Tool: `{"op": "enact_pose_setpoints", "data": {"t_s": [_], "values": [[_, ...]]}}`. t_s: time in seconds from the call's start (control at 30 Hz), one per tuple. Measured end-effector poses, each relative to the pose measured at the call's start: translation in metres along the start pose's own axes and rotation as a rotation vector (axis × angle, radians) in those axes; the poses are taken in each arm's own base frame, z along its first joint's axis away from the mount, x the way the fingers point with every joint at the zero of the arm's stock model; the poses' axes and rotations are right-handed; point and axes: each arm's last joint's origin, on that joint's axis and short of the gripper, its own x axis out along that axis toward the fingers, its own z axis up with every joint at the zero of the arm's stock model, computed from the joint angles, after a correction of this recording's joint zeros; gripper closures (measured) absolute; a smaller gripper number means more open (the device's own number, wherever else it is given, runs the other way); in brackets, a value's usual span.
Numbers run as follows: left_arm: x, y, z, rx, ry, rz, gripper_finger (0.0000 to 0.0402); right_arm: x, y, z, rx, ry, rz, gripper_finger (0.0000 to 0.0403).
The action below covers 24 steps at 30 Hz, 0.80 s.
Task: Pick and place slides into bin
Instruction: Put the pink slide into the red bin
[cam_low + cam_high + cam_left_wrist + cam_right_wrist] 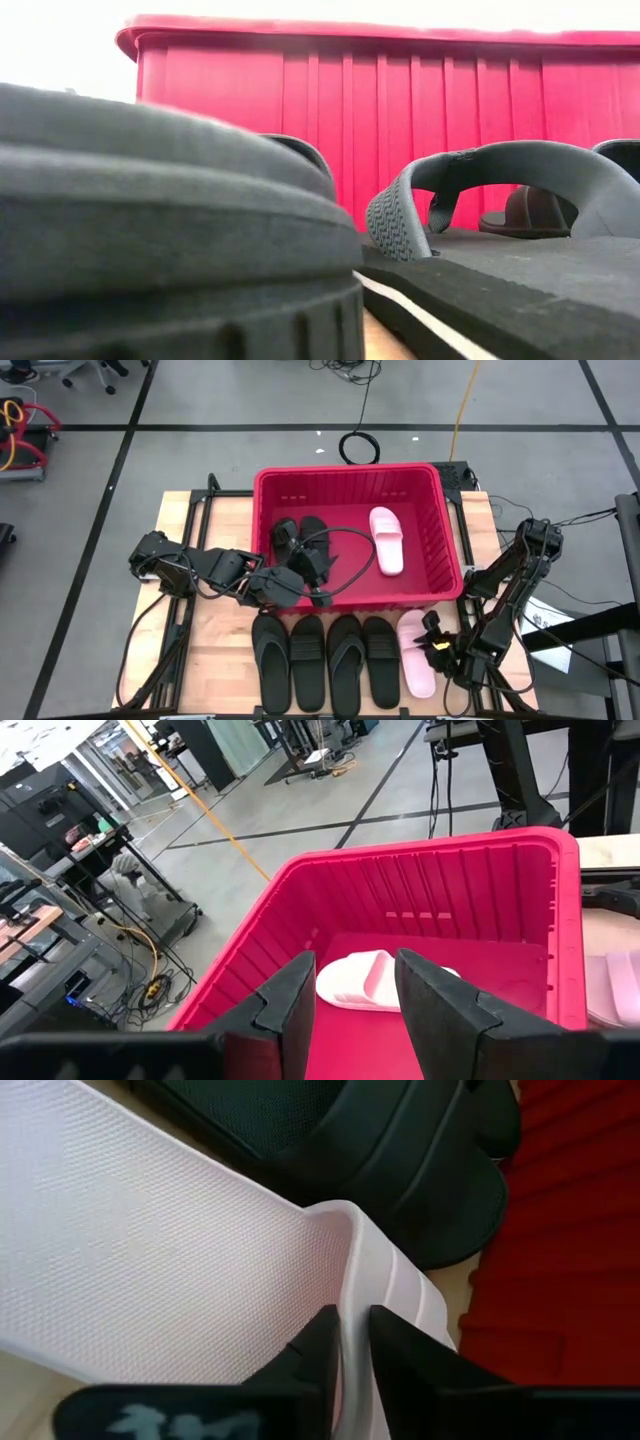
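The red bin stands at the table's far middle. Inside it lie two black slides and one pale pink slide. Several black slides lie side by side on the table in front of the bin. A second pink slide lies to their right. My right gripper is down at this pink slide and shut on it. My left gripper hovers open over the bin's near left part with nothing between its fingers. My right gripper pinches the pink slide's strap at its raised edge between its two fingers. The fingers slant down from the table's right side. The slide lies flat on the table with its sole down.
The bin's near wall rises right behind the row of black slides. Cables run along the left arm and loop over the bin. Bare tabletop shows left of the row.
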Motion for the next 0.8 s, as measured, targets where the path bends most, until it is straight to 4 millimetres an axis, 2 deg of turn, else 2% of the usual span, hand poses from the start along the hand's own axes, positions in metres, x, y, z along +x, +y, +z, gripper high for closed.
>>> {"op": "enact_pose_setpoints", "data": {"t_s": [0.23, 0.47, 0.8], "values": [[0.0, 0.0, 0.0, 0.0, 0.0, 0.0, 0.0254, 0.0, -0.0004, -0.0006, -0.007, 0.005, -0.004, 0.0396], [0.0, 0.0, 0.0, 0.0, 0.0, 0.0, 0.0254, 0.0, -0.0003, -0.0006, 0.001, 0.005, -0.003, 0.0399], [0.0001, 0.0, 0.0, 0.0, 0.0, 0.0, 0.0254, -0.0001, 0.0007, 0.0013, 0.114, -0.011, 0.007, 0.0401]]}}
